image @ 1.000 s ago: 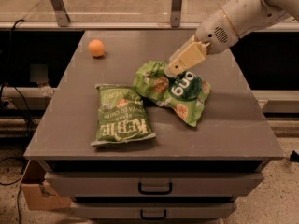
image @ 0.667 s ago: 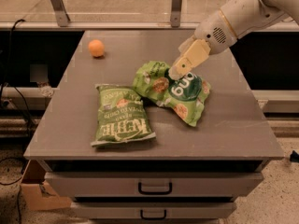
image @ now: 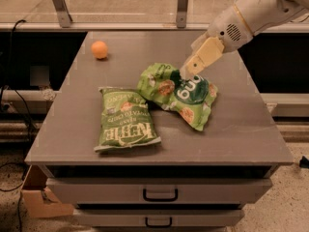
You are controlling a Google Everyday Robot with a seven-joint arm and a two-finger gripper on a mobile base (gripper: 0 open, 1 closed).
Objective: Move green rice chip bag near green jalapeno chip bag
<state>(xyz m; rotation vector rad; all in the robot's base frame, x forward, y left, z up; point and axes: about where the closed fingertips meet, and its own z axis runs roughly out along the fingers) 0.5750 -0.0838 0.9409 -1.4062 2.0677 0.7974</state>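
Note:
The green rice chip bag (image: pixel 179 94) lies wrinkled at the middle of the grey table top (image: pixel 241 129), its dark green round patch facing up. The green jalapeno chip bag (image: pixel 126 121) with white "KETTLE" lettering lies flat just to its front left, and their near corners meet. My gripper (image: pixel 189 71) hangs from the arm at the upper right, right at the rice bag's far top edge. I cannot tell whether it touches the bag.
An orange ball (image: pixel 99 49) sits at the table's far left. Two metal posts (image: pixel 182 4) and a rail stand behind the table. Drawers (image: pixel 159 193) are under the front edge. A cardboard box (image: pixel 41 197) is on the floor at the left.
My gripper and arm have shifted slightly up and to the right along the rice bag's top edge. Both bags and the ball stay where they were.

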